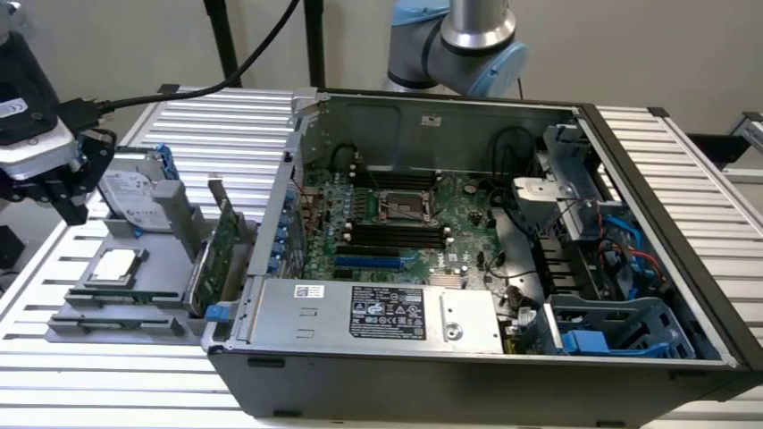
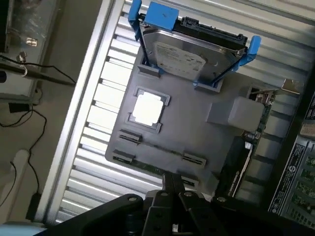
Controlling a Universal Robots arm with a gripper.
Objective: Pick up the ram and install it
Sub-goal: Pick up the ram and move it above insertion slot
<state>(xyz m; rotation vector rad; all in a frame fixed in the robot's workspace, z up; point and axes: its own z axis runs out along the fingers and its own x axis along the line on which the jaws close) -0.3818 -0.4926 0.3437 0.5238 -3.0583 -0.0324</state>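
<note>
Nearest the exterior camera stands the open computer case (image 1: 477, 380), its motherboard (image 1: 467, 198) bare inside. At about 9 o'clock of the case lies a grey tray (image 1: 167, 329) (image 2: 197, 123) on the slatted table (image 1: 667, 161).

The ram (image 2: 150, 167) is a long, thin, dark-green stick. It lies flat along the tray's near edge, held between small grey clips at each end. Its chips are too small to make out.

Behind it on the tray sits the square silver processor (image 1: 113, 265) (image 2: 146, 109). Farther back the hard drive (image 1: 131, 197) (image 2: 192, 54) stands in its blue frame. The wider green expansion card (image 1: 214, 259) (image 2: 241, 167) stands on edge at the tray's 3 o'clock side, next to the case.

The gripper (image 1: 54, 201) (image 2: 172, 181) hangs above the tray's near edge. In the exterior view the ram lies at roughly 5 o'clock of it, well apart and lower. In the wrist view the gripper's tip sits just over the ram's edge of the tray. It holds nothing, and it is closed.
</note>
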